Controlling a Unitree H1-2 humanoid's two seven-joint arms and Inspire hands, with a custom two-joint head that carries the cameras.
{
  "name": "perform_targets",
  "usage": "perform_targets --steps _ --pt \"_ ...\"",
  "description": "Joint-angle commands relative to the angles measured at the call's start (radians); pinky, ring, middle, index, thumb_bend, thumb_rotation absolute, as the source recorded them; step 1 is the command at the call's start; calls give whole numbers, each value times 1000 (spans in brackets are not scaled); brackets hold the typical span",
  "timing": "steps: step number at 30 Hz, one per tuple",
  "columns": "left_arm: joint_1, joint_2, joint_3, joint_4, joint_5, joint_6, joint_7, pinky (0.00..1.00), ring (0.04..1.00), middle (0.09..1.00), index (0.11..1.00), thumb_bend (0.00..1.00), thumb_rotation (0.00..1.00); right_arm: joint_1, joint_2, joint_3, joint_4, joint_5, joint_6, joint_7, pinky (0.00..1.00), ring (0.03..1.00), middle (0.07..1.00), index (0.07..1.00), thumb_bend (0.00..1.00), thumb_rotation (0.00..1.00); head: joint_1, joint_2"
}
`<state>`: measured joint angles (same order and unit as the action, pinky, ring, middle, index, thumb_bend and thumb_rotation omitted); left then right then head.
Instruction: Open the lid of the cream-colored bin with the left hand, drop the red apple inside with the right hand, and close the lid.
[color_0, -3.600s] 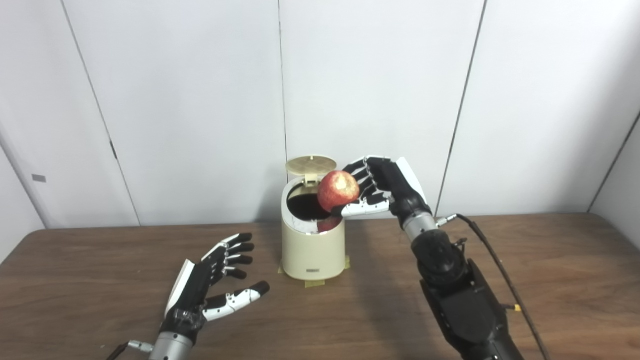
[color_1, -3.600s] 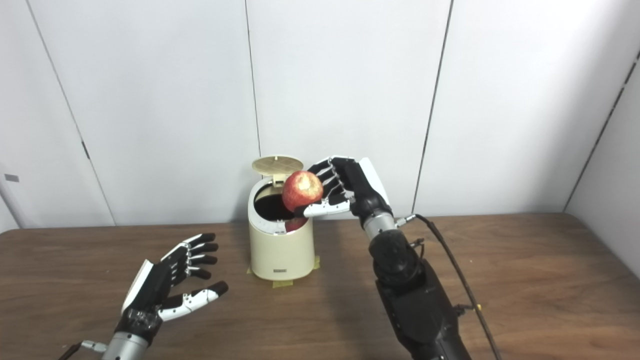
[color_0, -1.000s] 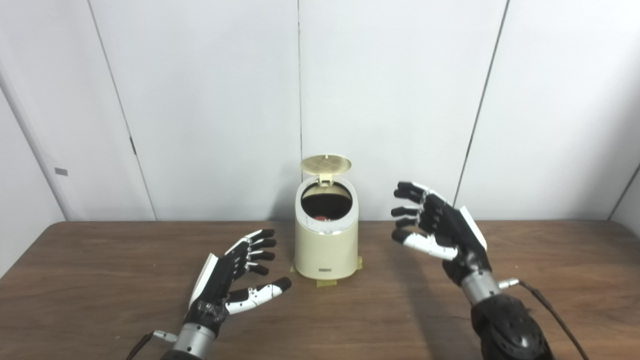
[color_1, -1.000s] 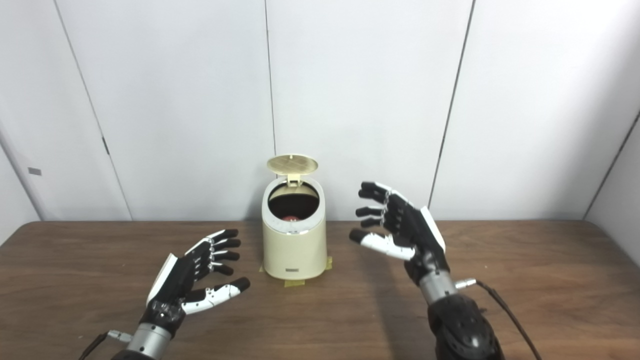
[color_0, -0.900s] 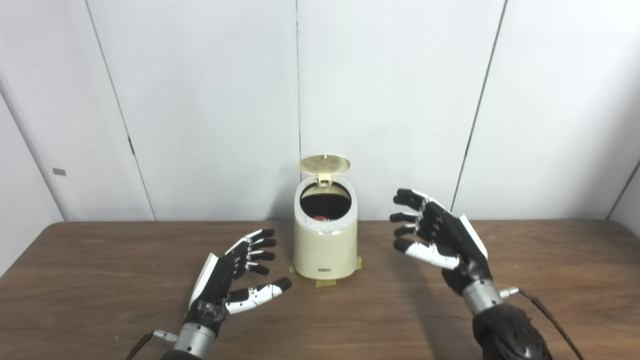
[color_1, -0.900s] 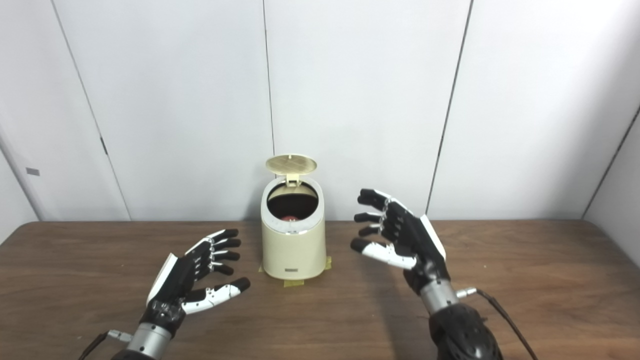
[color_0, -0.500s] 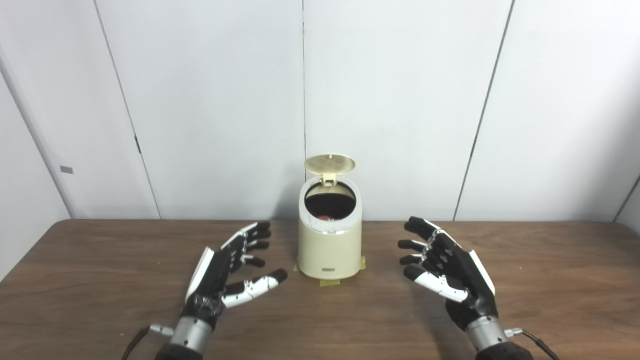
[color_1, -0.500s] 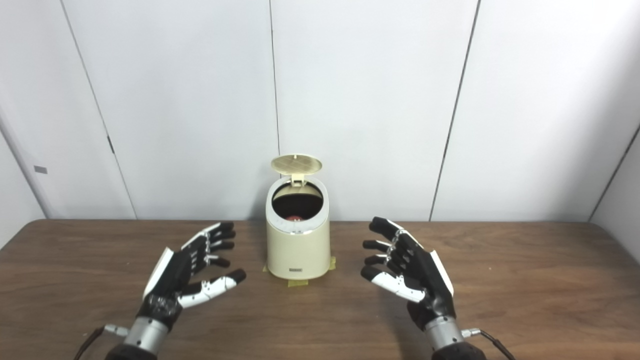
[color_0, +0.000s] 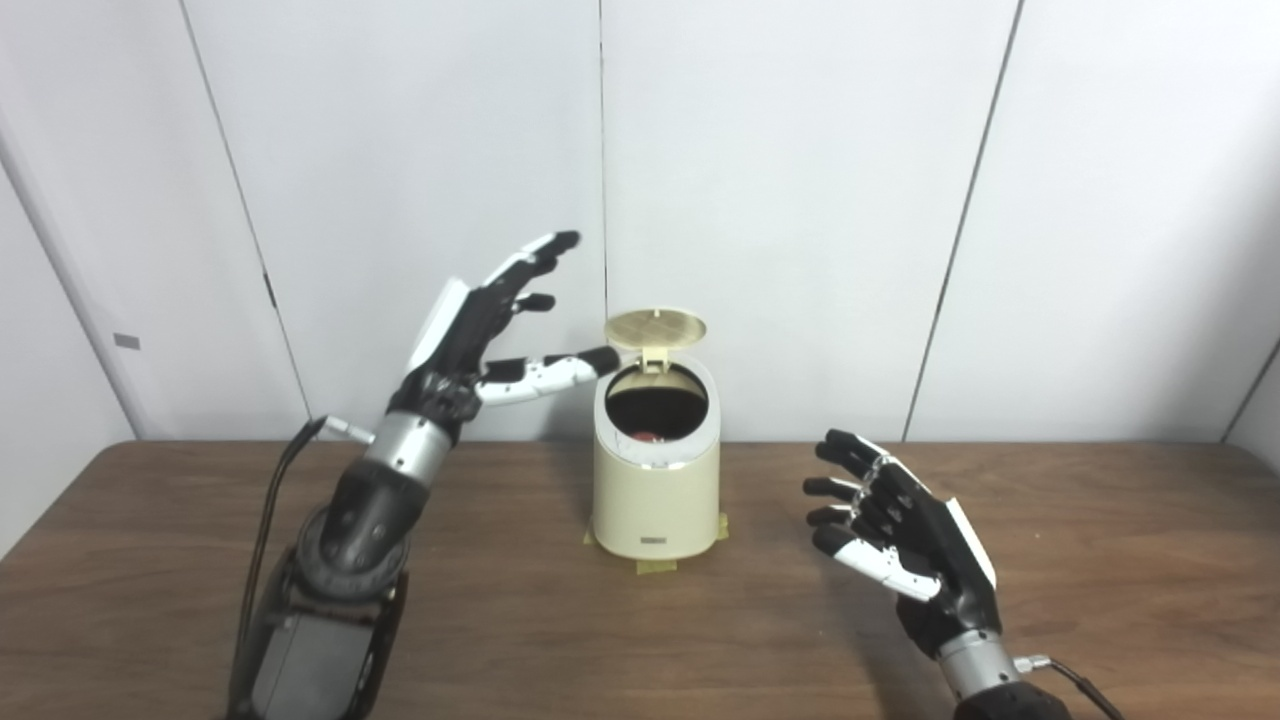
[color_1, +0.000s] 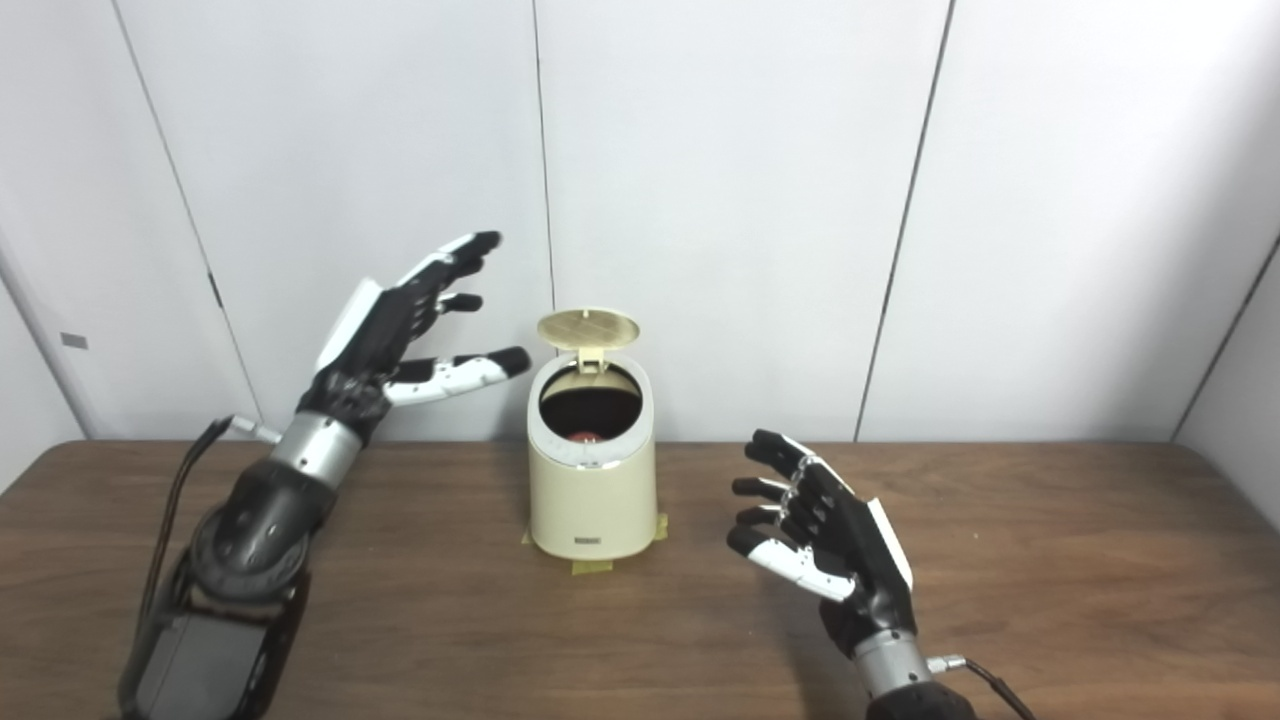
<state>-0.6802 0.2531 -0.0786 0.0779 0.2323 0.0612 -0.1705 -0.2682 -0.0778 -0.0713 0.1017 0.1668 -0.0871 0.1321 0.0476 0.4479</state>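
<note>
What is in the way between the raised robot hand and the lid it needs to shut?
Nothing that I can see. The left robot hand is open, raised left of the bin. The lid stands up at the back, with only air between them. The apple is already inside.

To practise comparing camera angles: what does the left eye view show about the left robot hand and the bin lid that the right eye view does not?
Left eye view only: the thumb tip of the left robot hand seems to meet the rim of the lid. Right eye view only: a clear gap separates them. Both: lid raised, red apple inside the bin, right robot hand open, apart from the bin.
</note>
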Motion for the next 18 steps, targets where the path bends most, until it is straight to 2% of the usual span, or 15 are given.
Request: perform_targets --steps 1,5,7,11,15,18 --pt "-93 14 -9 4 24 -10 5 891 978 975 927 950 430 -47 0 -5 -31 -1 -44 -9 556 689 805 784 885 298 1 0" --pt "-153 26 -50 68 86 -24 5 908 994 988 941 976 460 -46 2 -3 -34 -1 -45 -13 554 682 804 782 879 288 -3 -1" --pt "-195 40 -88 118 129 -57 -2 905 990 987 949 966 477 -46 2 -2 -33 -6 -47 -17 555 681 801 779 877 290 -6 0" --pt "-253 70 -159 188 210 -95 -19 904 988 981 921 930 445 -43 10 0 -53 -11 -31 -28 544 668 793 773 879 286 -9 -2" --pt "-300 115 -277 256 407 -141 7 871 997 977 929 941 434 -47 15 1 -47 -16 -39 -31 527 649 789 770 873 282 -19 -7" --pt "-314 125 -328 282 487 -149 2 917 1000 987 946 965 433 -49 14 4 -42 -22 -51 -26 511 635 788 771 878 301 -27 -7"
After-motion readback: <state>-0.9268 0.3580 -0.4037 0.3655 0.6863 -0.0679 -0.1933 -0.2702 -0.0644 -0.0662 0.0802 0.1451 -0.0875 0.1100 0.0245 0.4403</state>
